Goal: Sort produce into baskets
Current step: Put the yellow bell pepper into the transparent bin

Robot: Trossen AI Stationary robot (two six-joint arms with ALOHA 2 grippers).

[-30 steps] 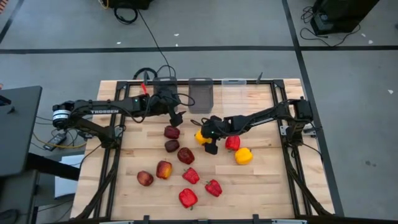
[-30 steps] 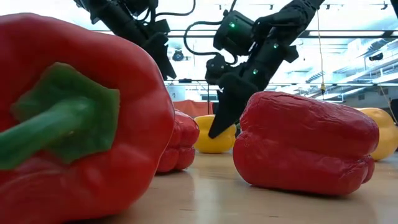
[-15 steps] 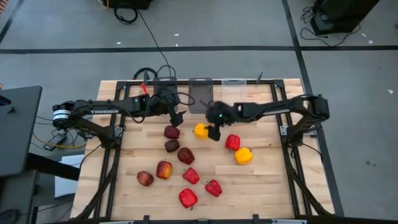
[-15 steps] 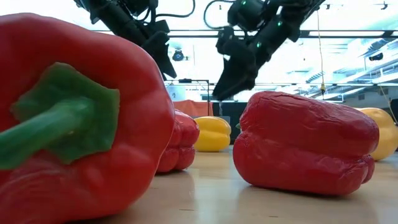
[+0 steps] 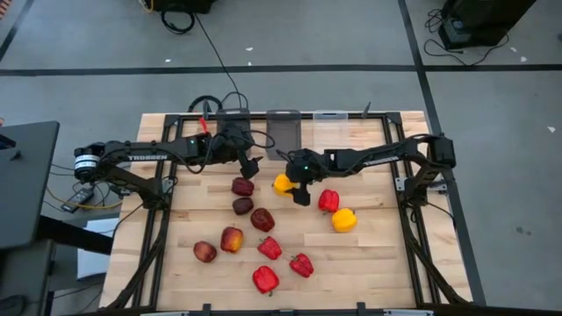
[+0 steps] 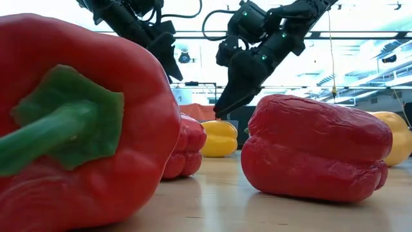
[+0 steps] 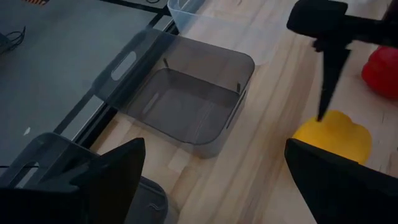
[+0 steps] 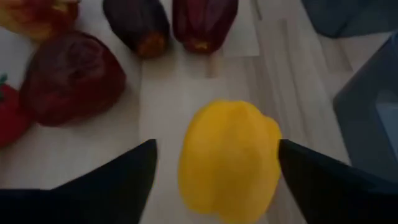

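Note:
A yellow bell pepper (image 5: 283,183) lies on the table at mid-far. My right gripper (image 5: 300,190) hangs open just above it, one finger on either side of it in the right wrist view (image 8: 229,158); I see no touch. In the low view the right gripper's fingertip (image 6: 220,112) stands just over the pepper (image 6: 220,136). My left gripper (image 5: 251,166) is open and empty, raised near the dark apples (image 5: 242,186). A dark-grey basket (image 7: 186,93), a second dark one (image 7: 37,162) and a clear one (image 7: 186,6) stand empty at the far edge.
A red pepper (image 5: 328,201) and a second yellow pepper (image 5: 343,219) lie right of my right gripper. Dark apples (image 5: 262,219), two lighter apples (image 5: 232,239) and three red peppers (image 5: 270,248) are scattered toward the near edge.
My right gripper has risen from table level on the yellow pepper's near side, gone a little toward the far edge, then come down a little over the pepper. My left arm has kept still.

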